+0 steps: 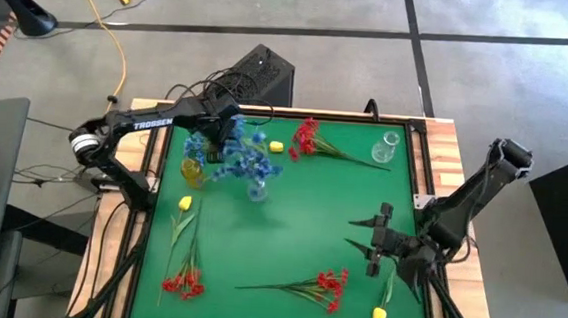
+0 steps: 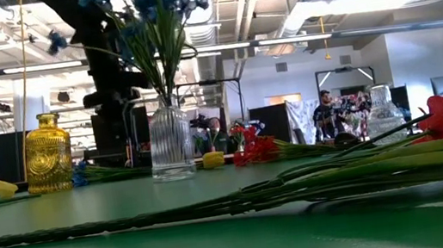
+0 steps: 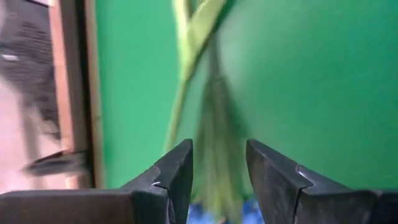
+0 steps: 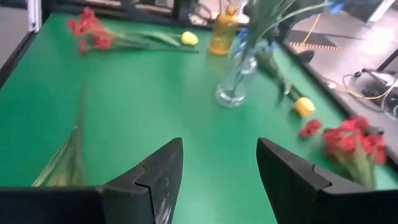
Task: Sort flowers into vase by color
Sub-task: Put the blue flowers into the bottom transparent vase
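Green felt on a wood-edged table [image 1: 290,220] is strewn with red and yellow flowers [image 1: 320,287], while a blue sprig [image 1: 239,151] is gripped above the clear vase [image 1: 257,189] by the left gripper [image 3: 217,177], and the right gripper [image 4: 217,171] is held partly open over bare felt.

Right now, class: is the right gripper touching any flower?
Apart. The right wrist view shows the right gripper with open fingers and bare green mat between them; the nearest stem lies off to one side.
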Robot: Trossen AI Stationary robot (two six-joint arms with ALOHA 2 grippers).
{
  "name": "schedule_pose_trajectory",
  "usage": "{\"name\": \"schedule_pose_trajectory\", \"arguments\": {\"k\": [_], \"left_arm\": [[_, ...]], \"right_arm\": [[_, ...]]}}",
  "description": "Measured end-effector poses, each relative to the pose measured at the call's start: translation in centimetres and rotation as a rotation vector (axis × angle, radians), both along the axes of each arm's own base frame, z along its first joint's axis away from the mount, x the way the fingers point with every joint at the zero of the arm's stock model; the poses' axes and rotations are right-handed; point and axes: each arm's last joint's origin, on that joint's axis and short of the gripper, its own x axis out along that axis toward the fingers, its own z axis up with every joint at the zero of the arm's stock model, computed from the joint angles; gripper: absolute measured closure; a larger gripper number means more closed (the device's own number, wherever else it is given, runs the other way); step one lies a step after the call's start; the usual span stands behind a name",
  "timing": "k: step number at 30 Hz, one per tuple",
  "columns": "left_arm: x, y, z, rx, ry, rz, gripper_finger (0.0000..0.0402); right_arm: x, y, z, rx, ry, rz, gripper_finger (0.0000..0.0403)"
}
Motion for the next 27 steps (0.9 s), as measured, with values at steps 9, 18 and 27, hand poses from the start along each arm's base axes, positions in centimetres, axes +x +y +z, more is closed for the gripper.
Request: {"name": "schedule_pose_trajectory", "arguments": {"k": [9,18,27], "left_arm": [[-0.8,0.6,2.7,0.223,0.207,0.001,0.0265],[-2.5,2.7,4.4,0.308,0.262,0.172,0.0265],[-4.4,6.1,4.6,0.208,-0.001,0.240,0.0265]], "right_arm": [[-0.7,-2.6,2.3,-0.016,-0.052,-0.023,0.0173],[-0.2,-3.8,2.4,-0.091,-0.022,-0.060,0.0173],[0.5,-4.9,2.5,-0.087,-0.019,-0.115,0.0173]]}}
